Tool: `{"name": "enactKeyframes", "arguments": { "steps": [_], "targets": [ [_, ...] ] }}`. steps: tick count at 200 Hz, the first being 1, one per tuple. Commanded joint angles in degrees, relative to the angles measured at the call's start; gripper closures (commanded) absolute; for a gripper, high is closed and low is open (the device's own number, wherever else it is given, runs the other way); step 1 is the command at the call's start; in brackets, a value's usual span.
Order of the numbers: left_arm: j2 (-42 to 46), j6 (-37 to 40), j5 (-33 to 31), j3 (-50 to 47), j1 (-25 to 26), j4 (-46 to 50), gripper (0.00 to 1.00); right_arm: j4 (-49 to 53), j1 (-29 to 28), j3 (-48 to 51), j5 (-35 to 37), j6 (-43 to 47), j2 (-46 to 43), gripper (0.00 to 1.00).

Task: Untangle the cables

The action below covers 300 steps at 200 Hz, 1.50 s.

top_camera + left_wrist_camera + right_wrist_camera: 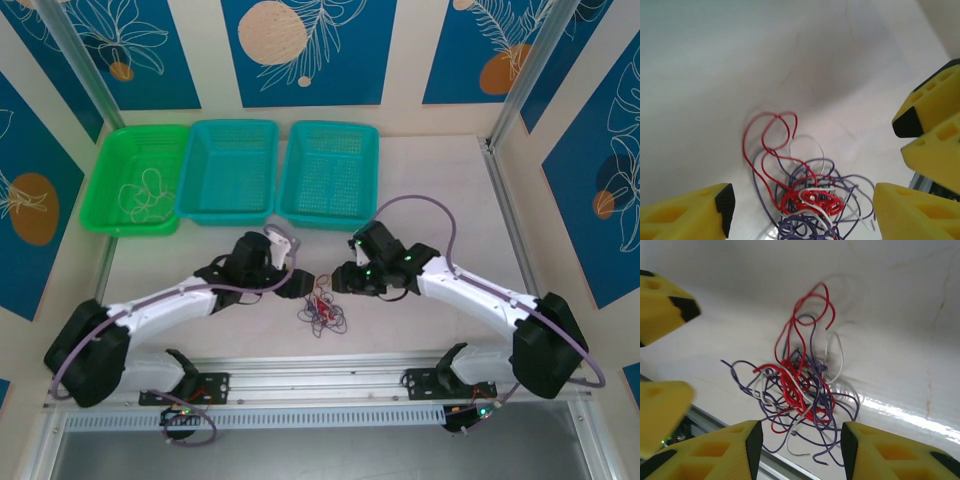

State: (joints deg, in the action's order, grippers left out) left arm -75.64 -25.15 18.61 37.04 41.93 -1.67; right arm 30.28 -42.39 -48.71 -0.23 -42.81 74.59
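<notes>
Seen from above, the cables (322, 312) are gathered into one small tangle on the tabletop (430, 200), near its front edge and between the two hands. The left hand (297, 284) is held just left of the tangle and the right hand (345, 280) just right of it, both low over the surface. Along the far side, well apart from the tangle, three baskets are lined up. Thin pale loops are lying in the green basket (145, 130) on the left, and beside it stand the middle teal basket (235, 125) and the right teal basket (335, 127).

The wrist views let the strands be told apart. Red, dark purple and whitish wires are wound through one another, and a red loop is thrown out of the heap toward the far side.

In the left wrist view the tangle (810, 197) is framed by the left hand (801, 205). Its jaws are spread wide and nothing is clamped between them. Two yellow fingers (932, 105) of the right hand are caught at the right edge.

In the right wrist view the tangle (800, 385) is found just beyond the right hand (800, 445). Its jaws are parted less widely, a few purple strand ends are trailed toward the gap, and no wire is seen pinched. The left hand's fingers (662, 310) are seen at the left edge, set well apart.
</notes>
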Motion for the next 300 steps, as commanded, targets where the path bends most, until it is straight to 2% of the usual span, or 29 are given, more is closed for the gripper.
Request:
{"name": "enactKeyframes", "arguments": {
  "steps": [1, 23, 47, 84, 131, 171, 204, 265, 300],
  "targets": [
    [-3.9, -2.2, 0.4, 3.6, 3.0, 0.6, 0.33, 1.6, -1.2, -0.4, 4.4, -3.1, 2.7, 0.55],
    [-8.4, -4.2, 1.0, 5.3, 4.4, 0.6, 0.44, 1.1, -0.8, -0.3, 6.0, -4.8, 5.6, 0.57],
    [-10.1, -5.9, 0.6, 4.3, 4.9, -1.4, 0.56, -0.4, -0.1, -0.3, 4.0, -4.5, 9.5, 0.57],
    [-11.9, -4.7, -1.2, 3.4, 4.9, 1.5, 0.83, -2.0, 0.0, -1.3, 4.0, -6.1, 14.0, 0.61],
    [-12.5, -4.0, -3.0, 0.8, 4.9, 0.9, 1.00, -5.8, 0.3, -2.4, -0.2, -4.6, 16.6, 0.62],
    [-12.1, -4.2, -4.2, -0.7, 4.9, -0.1, 1.00, -6.6, -0.1, -3.8, -3.6, -3.9, 20.2, 0.64],
    [-11.5, -4.1, -5.8, -1.1, 4.9, 0.2, 1.00, -6.4, -0.6, -4.8, -4.3, -4.0, 21.4, 0.70],
    [-11.2, -4.0, -7.1, -1.7, 4.9, 0.1, 1.00, -9.0, -0.1, -1.9, -5.4, -5.4, 13.6, 0.69],
    [-11.1, -4.2, -7.4, -1.9, 4.8, -0.1, 1.00, -9.6, -0.6, -1.3, -5.9, -5.0, 15.0, 0.68]
  ]
}}
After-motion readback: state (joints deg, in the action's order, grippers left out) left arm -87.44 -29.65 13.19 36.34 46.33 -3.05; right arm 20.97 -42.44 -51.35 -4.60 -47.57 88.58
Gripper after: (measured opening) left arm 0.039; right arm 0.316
